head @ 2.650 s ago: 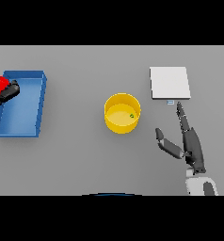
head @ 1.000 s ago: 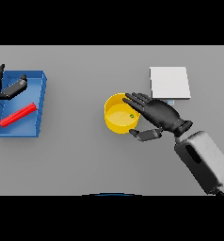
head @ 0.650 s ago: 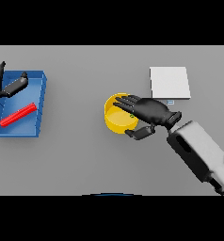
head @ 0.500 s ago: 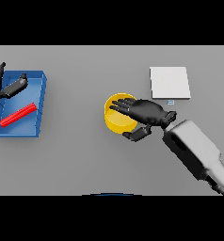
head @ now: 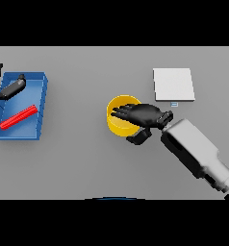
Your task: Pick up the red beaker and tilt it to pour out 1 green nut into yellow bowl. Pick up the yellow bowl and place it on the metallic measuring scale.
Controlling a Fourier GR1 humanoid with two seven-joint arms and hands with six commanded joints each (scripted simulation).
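The yellow bowl [head: 117,120] stands at the table's middle. My right hand [head: 144,116] lies over its right half, with straight fingers [head: 122,113] reaching across the opening and the thumb [head: 138,138] outside the near rim. What is inside the bowl is hidden by the hand. The red beaker [head: 19,116] lies on its side in a blue tray [head: 41,104] at the far left. My left hand [head: 6,90] hovers open over the tray's far left corner, apart from the beaker. The metallic scale [head: 173,84] sits to the back right of the bowl.
The blue tray's raised walls enclose the beaker at the left edge. A small label [head: 174,103] sticks out from the scale's near edge. Grey table [head: 82,163] lies between tray and bowl.
The beaker left my left hand and now lies in the tray. My right hand swung from beside the scale to the bowl and slid further left over it.
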